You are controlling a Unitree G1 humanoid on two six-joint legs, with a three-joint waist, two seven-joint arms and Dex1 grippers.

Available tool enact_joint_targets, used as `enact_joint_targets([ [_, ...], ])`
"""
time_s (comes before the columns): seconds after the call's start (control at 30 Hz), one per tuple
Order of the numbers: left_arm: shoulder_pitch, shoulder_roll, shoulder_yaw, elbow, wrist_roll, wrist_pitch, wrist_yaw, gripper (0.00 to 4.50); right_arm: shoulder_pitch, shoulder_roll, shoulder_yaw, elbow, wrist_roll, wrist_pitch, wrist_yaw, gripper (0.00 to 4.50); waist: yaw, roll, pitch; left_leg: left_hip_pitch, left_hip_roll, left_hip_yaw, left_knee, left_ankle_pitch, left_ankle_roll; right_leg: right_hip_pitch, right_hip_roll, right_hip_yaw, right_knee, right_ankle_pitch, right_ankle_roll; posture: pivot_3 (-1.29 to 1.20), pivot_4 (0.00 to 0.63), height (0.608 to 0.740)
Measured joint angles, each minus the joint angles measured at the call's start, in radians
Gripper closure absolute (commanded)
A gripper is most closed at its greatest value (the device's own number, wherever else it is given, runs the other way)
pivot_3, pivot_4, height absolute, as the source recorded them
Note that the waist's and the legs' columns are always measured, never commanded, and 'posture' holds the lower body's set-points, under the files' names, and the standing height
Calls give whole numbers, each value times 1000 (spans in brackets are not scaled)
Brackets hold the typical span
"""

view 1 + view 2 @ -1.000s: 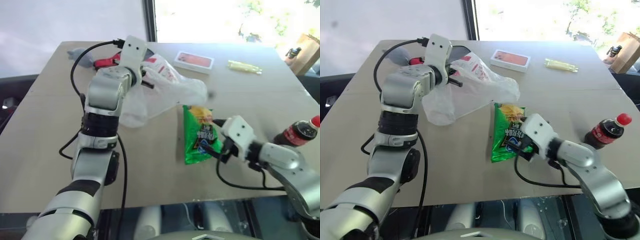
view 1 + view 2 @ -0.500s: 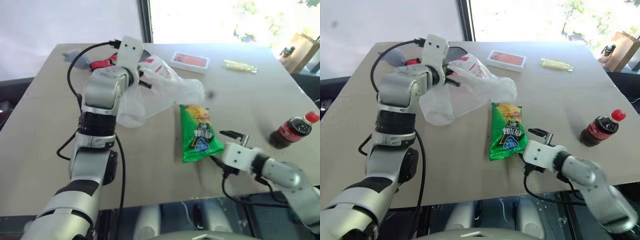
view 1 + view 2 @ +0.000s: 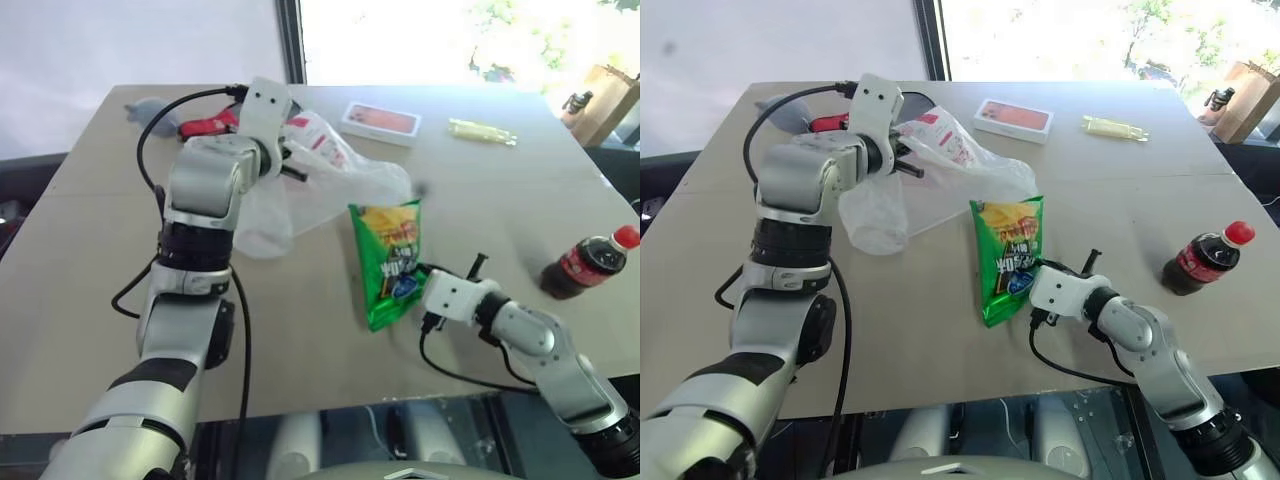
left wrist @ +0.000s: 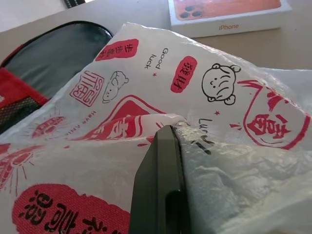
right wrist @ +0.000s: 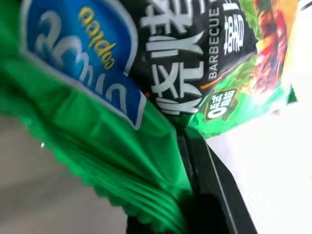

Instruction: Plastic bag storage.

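Plastic bag partly hidden behind the left arm; snack packet cropped by the right wrist view's edges.

I see the plastic bag, thin and crinkly, see-through white with red print. The green snack packet is shiny, smooth foil with a zigzag edge. The surface looks like flat, dull brown board. The cola bottle is glossy plastic. My pincer fingers look like dull black plastic.

Snack packet right of plastic bag
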State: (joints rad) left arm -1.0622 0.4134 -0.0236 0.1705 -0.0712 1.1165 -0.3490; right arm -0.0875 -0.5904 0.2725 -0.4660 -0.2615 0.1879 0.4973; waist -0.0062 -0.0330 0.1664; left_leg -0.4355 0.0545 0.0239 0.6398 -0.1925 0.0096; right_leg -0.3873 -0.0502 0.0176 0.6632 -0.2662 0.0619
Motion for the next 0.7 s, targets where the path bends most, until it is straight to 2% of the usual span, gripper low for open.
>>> enact_joint_targets([
  [0.2, -62, -30, 24, 42, -49, 33, -14, 4500, -90, 8, -38, -116, 62, 75, 90, 4441, -1, 0, 0, 0, 0, 0, 0, 0, 0, 0, 0, 0, 0, 0, 0, 0, 150, 740],
  [0.53, -153, -54, 75, 62, -115, 80, -19, 4500, -274, 27, 31, -79, 165, 200, 260, 4441, -3, 1, 1, 0, 0, 0, 0, 0, 0, 0, 0, 0, 0, 0, 0, 0, 150, 740],
  [0.7, -57, -30, 8, -109, -198, 176, -109, 4500, -416, 51, 40, 112, 187, 214, 289, 4441, -5, 2, 2, 1, 0, 0, 0, 0, 0, 0, 0, 0, 0, 0, 0, 0, 150, 740],
])
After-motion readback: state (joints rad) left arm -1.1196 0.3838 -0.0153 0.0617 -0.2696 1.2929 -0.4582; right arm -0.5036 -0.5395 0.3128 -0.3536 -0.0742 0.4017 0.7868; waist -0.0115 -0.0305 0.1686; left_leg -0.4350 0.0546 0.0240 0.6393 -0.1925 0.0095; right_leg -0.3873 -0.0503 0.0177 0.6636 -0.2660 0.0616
